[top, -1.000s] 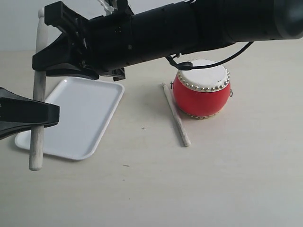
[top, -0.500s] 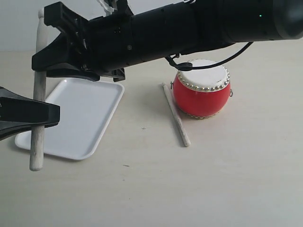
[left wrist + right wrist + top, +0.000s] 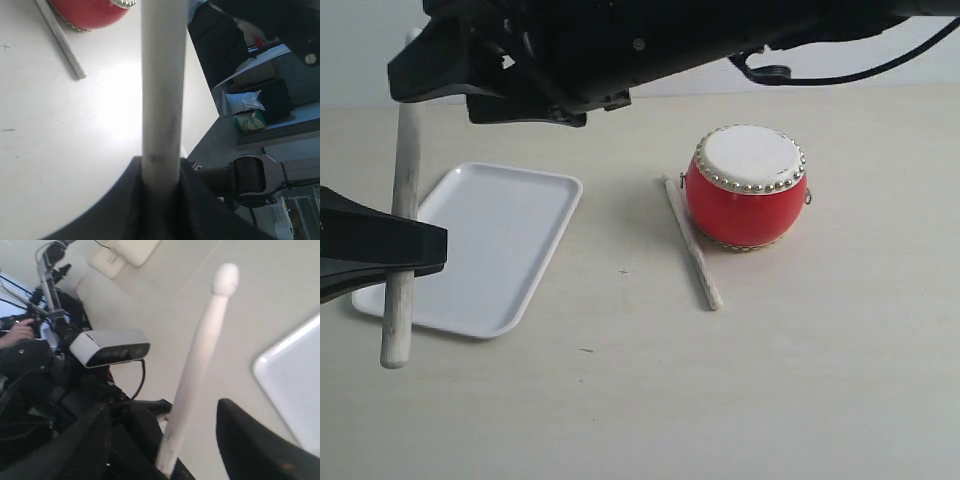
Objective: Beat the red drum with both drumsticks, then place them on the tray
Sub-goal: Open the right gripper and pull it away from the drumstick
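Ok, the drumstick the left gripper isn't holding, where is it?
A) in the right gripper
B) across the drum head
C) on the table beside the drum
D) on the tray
C: the loose drumstick lies flat on the table beside the red drum; the left gripper holds the other drumstick.
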### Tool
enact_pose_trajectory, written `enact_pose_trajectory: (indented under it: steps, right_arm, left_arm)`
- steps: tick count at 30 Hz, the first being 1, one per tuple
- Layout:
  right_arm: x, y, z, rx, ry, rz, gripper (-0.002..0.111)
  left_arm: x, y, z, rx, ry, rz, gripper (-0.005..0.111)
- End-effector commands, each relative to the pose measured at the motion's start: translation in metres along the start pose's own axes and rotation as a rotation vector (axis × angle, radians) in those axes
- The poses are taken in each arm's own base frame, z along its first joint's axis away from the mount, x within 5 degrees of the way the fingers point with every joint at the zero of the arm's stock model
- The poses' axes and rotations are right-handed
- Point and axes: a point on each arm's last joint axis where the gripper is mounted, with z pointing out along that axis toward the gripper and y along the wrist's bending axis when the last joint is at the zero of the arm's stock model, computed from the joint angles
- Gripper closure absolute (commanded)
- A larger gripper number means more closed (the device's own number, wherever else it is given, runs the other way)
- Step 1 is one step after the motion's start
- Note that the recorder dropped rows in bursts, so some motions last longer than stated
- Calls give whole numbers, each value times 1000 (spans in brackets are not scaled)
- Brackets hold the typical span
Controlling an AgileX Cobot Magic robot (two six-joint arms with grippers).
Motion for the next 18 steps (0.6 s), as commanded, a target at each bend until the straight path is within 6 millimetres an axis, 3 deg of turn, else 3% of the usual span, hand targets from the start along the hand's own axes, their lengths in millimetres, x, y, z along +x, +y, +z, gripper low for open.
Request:
enact_pose_trajectory:
  steps: [1,7,12,15,18]
  right_arm:
    - [1,3,-19,158,25,-71,49]
    - [2,0,-44,391,58,-108,49]
    - [7,-19,-63,674,130,-127,49]
    - [13,-35,-65,818,222,-100,49]
    - [20,-48,-59,854,301,-60,49]
  left_arm:
    - [1,-1,0,10,8,-5,107]
    - [2,0,0,-1,26,1,107]
    - [4,1,0,-12,43,-6,107]
    - [4,1,0,-14,46,-12,107]
    - [4,1,0,-18,43,-12,107]
